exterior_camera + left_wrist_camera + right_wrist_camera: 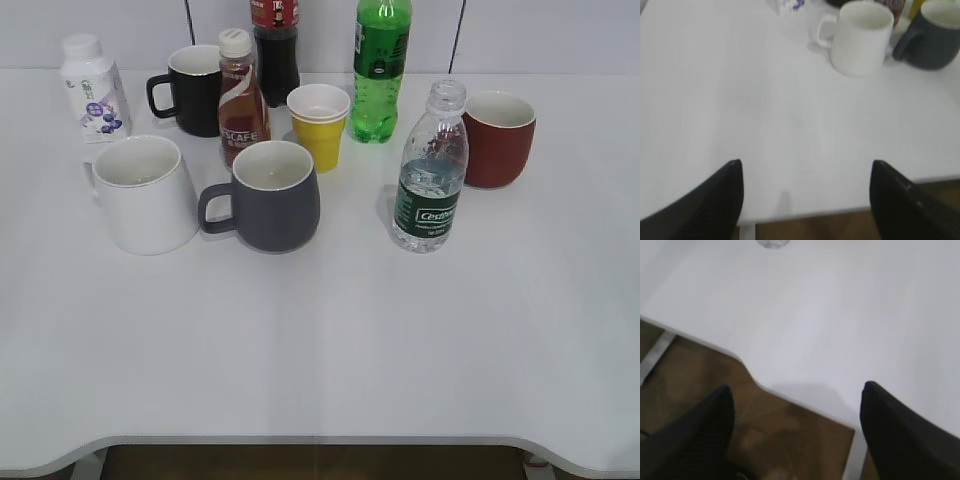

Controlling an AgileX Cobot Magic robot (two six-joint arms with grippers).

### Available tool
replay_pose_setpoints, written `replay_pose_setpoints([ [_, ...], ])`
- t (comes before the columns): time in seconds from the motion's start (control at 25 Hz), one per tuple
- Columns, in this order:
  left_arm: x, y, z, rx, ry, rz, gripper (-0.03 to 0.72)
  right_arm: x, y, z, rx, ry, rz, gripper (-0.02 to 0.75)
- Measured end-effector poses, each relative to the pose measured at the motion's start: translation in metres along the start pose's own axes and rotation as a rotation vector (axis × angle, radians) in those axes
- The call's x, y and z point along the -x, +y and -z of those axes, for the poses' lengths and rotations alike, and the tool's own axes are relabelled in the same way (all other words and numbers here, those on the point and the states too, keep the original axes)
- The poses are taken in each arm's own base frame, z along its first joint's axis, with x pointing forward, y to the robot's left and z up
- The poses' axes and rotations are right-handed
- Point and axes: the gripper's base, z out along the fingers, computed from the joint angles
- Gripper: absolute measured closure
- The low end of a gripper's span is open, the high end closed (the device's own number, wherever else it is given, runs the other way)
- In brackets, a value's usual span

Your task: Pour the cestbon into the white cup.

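Both grippers (left gripper (806, 200), right gripper (796, 432)) hover spread wide over the table's (330, 340) near edge, holding nothing.

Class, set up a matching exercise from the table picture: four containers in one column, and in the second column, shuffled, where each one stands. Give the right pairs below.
Things:
1. Cestbon bottle
2. white cup
3. yellow paper cup
4. small white bottle

Places:
A. far left corner of the group, at the back
B. just left of the grey mug
C. just left of the red mug
D. between the Nescafe bottle and the green soda bottle

Pairs: 1-C, 2-B, 3-D, 4-A
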Motion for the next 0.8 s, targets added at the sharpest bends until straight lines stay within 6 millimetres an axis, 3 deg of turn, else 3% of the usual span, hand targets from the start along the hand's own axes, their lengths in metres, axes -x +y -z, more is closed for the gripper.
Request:
replay_pose_setpoints([
  [0.6,0.0018,-0.0009,-0.006,-0.005,-0.044,-0.01,0.143,0.0002,-0.0003,-0.0036,-0.015,-0.034,0.007,0.163],
  [0.8,-0.0019,-0.0008,-0.0008,0.045,-0.083,0.019,0.155,-0.0046,-0.0015,0.0045,-0.16,-0.089,-0.09,0.163],
])
